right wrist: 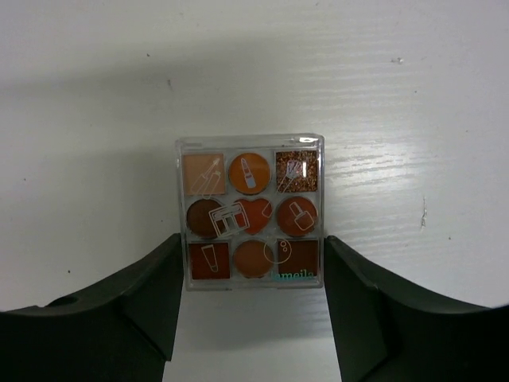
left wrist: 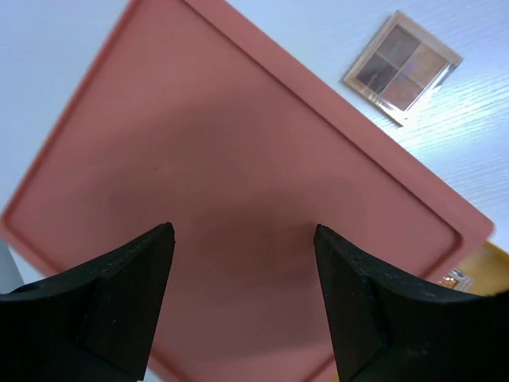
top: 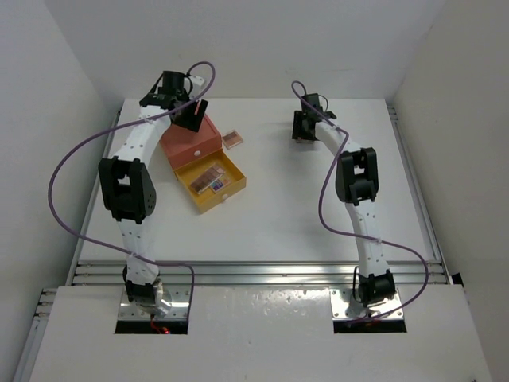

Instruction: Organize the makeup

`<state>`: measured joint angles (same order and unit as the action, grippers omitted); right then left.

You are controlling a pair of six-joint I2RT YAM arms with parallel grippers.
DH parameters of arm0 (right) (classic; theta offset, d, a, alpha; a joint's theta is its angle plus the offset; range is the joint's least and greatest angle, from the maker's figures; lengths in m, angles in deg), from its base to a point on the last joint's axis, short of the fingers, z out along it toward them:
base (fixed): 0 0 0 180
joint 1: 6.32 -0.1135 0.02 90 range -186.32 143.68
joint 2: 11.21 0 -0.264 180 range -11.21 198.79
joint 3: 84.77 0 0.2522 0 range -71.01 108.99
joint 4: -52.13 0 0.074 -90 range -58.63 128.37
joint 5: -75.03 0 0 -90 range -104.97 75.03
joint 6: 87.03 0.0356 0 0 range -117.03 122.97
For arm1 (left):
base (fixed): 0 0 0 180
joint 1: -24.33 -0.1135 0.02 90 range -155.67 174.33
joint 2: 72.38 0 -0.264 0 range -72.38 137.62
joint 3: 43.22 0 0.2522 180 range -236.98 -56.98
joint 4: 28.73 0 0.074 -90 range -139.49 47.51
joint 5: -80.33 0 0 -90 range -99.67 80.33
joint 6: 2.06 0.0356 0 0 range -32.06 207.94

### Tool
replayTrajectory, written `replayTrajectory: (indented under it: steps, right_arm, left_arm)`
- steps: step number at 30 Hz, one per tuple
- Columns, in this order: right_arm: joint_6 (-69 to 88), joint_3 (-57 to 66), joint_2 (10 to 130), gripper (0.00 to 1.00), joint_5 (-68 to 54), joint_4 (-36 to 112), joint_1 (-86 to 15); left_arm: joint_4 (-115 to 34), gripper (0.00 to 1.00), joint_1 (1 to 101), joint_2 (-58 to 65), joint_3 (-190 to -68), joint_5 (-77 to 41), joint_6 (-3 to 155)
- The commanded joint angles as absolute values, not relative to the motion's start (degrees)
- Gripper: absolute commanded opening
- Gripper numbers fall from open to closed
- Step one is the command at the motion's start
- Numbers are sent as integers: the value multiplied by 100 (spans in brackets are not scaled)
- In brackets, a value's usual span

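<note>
Makeup palette, a small clear-cased square of nine brown and orange pans (right wrist: 251,211).

Top view: nine-pan palette not visible, probably hidden under the right gripper (top: 301,127) at the far middle of the white table (top: 278,231). The left gripper (top: 191,115) hangs over the orange drawer box (top: 189,145). The yellow drawer (top: 225,197) is pulled out and holds a multicoloured flat palette (top: 210,182). A pink-brown four-pan palette (top: 232,139) lies on the table just right of the box, nearer the left arm.

Left wrist view: left gripper (left wrist: 242,231) spread and empty above the orange drawer box (left wrist: 238,143). The four-pan palette (left wrist: 403,69) lies ahead and to the right, apart from the box edge.

Right wrist view: right gripper (right wrist: 252,239) closed, jaws flanking the near third of the nine-pan palette. Its sides run parallel to the jaws, and the case is nearly square, so it has no real long axis. The pads touch the case. Judgement: the gripper has closed on it. Only this view shows the alignment.
</note>
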<state>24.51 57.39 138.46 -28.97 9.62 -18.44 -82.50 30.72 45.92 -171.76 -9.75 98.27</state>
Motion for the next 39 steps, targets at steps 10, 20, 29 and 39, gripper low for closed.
replayTrajectory:
  steps: [10,20,29,39]
  right_arm:
    - [2477,5143,13505,29,-2693,1121,-1836]
    - [1923,3474,11574,22,-1963,2246,-2257]
    - [2607,2814,10771,21,-1093,2457,-3074]
    - [2925,2471,11139,20,-318,3740,-4444]
  left_arm:
    - [-7852,77,2706,4514,-16589,-853,9787]
    - [-7492,77,2468,4241,-15612,-800,9963]
    - [-7387,77,2468,4241,-15559,-861,9963]
    - [-7272,77,2415,4188,-15455,-976,9963]
